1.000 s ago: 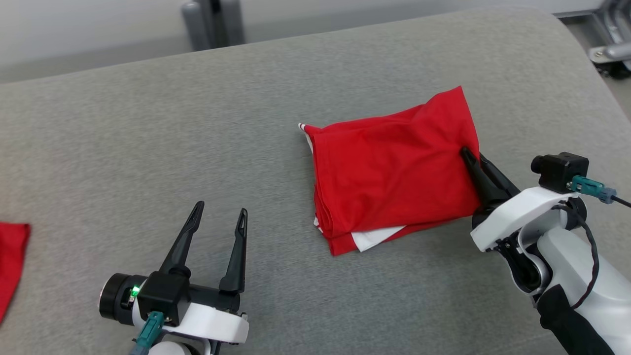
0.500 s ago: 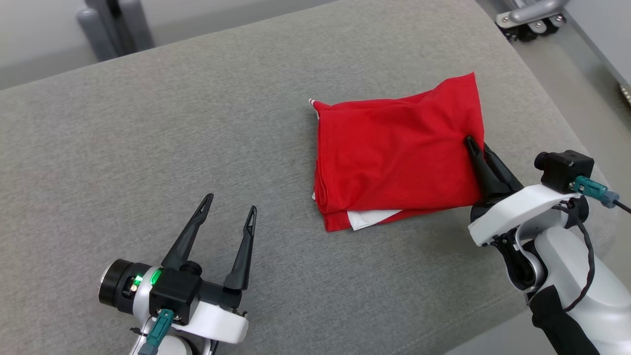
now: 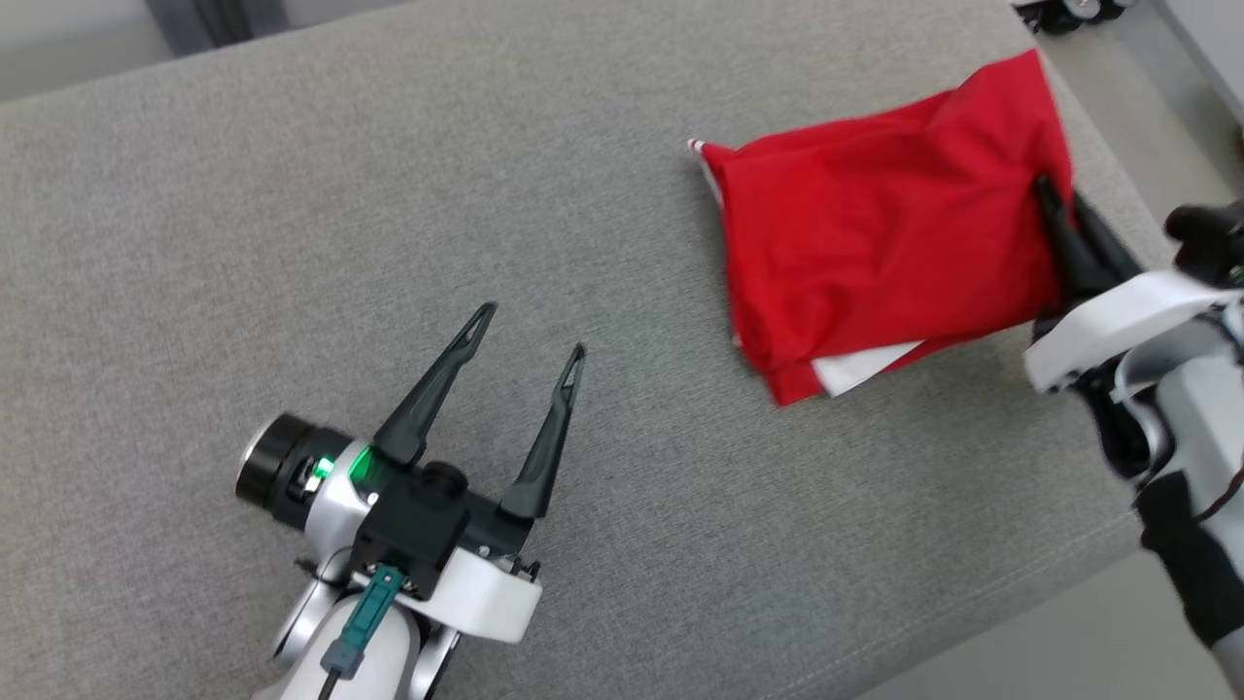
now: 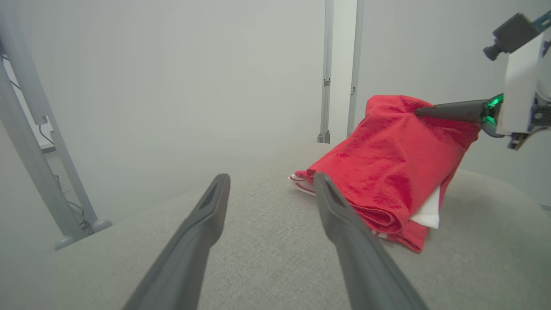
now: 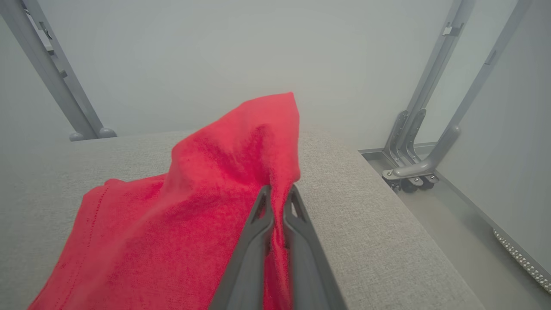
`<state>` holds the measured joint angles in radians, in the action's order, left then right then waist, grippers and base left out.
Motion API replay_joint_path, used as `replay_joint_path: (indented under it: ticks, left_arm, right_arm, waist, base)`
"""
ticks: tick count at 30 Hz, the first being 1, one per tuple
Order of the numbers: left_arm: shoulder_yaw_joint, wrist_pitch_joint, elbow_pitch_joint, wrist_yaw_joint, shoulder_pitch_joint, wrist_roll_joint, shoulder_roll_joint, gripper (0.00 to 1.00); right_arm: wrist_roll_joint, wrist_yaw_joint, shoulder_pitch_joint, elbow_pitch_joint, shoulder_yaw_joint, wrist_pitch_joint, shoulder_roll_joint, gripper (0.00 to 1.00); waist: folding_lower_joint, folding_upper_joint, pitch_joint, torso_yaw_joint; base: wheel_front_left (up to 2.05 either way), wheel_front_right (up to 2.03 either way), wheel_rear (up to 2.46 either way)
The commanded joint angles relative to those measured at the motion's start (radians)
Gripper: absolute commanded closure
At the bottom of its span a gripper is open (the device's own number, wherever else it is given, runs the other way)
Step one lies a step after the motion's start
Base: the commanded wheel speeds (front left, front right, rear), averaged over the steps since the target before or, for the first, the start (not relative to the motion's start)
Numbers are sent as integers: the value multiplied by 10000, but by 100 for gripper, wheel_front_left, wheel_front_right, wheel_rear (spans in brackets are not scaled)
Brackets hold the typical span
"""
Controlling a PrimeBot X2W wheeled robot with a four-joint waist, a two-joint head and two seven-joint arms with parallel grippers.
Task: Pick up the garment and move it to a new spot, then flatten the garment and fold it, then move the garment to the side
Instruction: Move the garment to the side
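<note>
The garment (image 3: 875, 243) is a folded red cloth with a white patch at its near edge, lying at the right of the grey padded surface (image 3: 292, 194). My right gripper (image 3: 1054, 199) is shut on the garment's right edge and lifts that edge a little, as the left wrist view shows at the garment (image 4: 387, 172) and right gripper (image 4: 419, 112). In the right wrist view the fingers (image 5: 258, 224) pinch the red cloth (image 5: 193, 215). My left gripper (image 3: 530, 331) stands open over bare surface, well left of the garment, with nothing between its fingers (image 4: 206, 219).
The surface's right edge (image 3: 1118, 165) runs close beside the garment, with floor beyond it. Grey metal frame legs (image 5: 413, 168) on casters stand on the floor to the right. More frame posts (image 4: 38, 142) stand behind the surface.
The head camera has swung, so the whole picture shifted. The right gripper keeps its grip on the garment's right edge and has drawn it toward the surface's right edge. The left gripper stays open.
</note>
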<state>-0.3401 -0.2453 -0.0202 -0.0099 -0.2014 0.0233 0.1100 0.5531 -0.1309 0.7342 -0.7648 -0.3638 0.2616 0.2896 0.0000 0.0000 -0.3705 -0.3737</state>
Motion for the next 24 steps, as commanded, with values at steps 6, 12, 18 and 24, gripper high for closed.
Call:
replay_joint_path:
  ticks: [6, 12, 18, 24]
  left_arm:
    - [-338, 404, -634, -258, -1220, 402, 41, 0]
    - [-450, 654, -1135, -365, -1746, 499, 128, 0]
    - [-470, 732, -1331, -347, -1932, 526, 212, 0]
    - [-540, 688, -1333, -356, -2037, 460, 231, 0]
  right_arm:
    - [-1468, 3, 1269, -539, 1276, 65, 569, 100]
    - [-3419, 3, 1938, -652, 2869, 64, 806, 100]
    - [-5133, 3, 2090, -367, 3975, 64, 654, 100]
    - [-6939, 3, 2044, -667, 4849, 64, 443, 99]
  waist:
    - [0, 0, -1164, 462]
    - [0, 0, -1935, 692]
    - [0, 0, -2419, 865]
    - [0, 0, -2563, 1003]
  base:
    - [0, 0, 0]
    - [0, 0, 0]
    - [0, 0, 0]
    - [0, 0, 0]
